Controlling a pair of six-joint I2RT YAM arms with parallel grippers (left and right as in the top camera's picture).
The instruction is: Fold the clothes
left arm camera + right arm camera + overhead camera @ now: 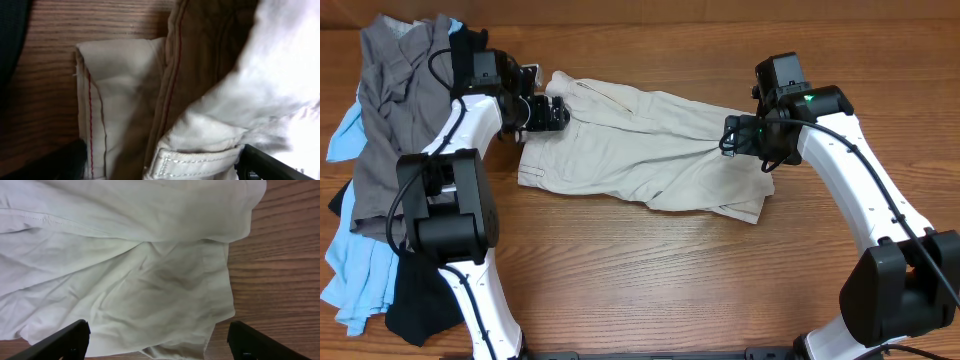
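Observation:
The beige khaki shorts (630,150) lie spread across the middle of the table, waistband to the left and leg hems to the right. My left gripper (548,112) is down at the waistband's far corner. In the left wrist view its fingers (162,162) stand wide apart with a belt loop (197,162) and the waistband (115,85) between them. My right gripper (735,135) hovers over the right leg end. In the right wrist view it is open (157,340) well above the leg fabric (125,255), holding nothing.
A heap of other garments lies at the left edge: grey (400,70) at the top, light-blue (360,270) lower down and black (420,300) at the bottom. Bare wood (670,280) lies in front of the shorts and to their right (280,255).

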